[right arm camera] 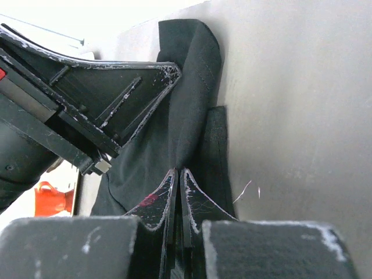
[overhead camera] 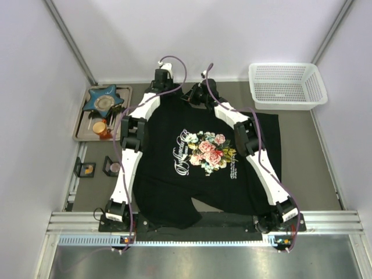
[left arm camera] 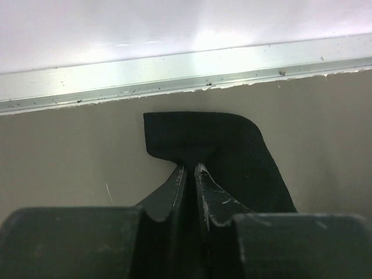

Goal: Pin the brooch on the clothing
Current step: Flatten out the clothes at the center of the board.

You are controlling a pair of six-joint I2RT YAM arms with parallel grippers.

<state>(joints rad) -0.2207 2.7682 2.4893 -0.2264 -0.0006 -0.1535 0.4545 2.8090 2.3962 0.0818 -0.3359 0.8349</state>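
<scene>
From above, the light is bright and even, with only soft, faint shadows. The shirt (overhead camera: 168,197) is so dark that its folds hardly show. In the left wrist view, a metal rail (left arm camera: 174,78) shines with white glare across the top. The upper left of the right wrist view is washed out white. Both wrist views are blurry along the bottom.
</scene>
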